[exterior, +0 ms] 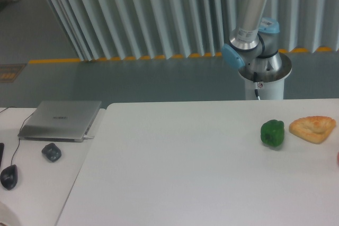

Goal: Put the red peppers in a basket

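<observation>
Only a thin red sliver (pixel 337 157) shows at the right edge of the frame, on the table below the bread; too little shows to tell whether it is the red pepper. No basket is in view. The arm's base and lower links (pixel 256 51) stand behind the table at the back right and rise out of the top of the frame. The gripper is out of view.
A green bell pepper (pixel 272 133) and a flat tan-orange bread piece (pixel 313 128) lie on the white table (pixel 185 173) at the right. On the left desk are a closed laptop (pixel 61 119), a small dark object (pixel 51 152) and a mouse (pixel 9 175).
</observation>
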`<state>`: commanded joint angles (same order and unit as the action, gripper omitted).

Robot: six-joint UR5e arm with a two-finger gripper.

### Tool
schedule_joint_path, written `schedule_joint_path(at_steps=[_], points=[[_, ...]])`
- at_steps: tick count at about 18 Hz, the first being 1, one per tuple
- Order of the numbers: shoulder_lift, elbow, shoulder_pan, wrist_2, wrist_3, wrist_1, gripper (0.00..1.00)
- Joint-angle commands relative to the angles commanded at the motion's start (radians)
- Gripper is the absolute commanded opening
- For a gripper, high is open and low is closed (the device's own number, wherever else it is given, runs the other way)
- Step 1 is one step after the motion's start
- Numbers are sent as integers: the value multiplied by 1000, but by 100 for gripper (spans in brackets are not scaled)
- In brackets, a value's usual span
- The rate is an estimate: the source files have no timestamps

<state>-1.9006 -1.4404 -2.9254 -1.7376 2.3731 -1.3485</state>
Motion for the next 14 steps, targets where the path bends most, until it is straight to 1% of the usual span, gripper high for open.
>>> schedule_joint_path(at_steps=[1,2,3,7,10,11,12,14], points=[[-3,2,8,-14,-17,2,53],[-6,0,8,-19,-44,2,64],[-15,0,15,-13,-89,0,100],[-8,-11,22,22,-146,2,100],[-5,-9,17,94,-181,0,100],[-2,-11,21,121,-211,0,100],[6,-11,31,156,-279,0,100],[8,-11,72,151,-368,2,100]])
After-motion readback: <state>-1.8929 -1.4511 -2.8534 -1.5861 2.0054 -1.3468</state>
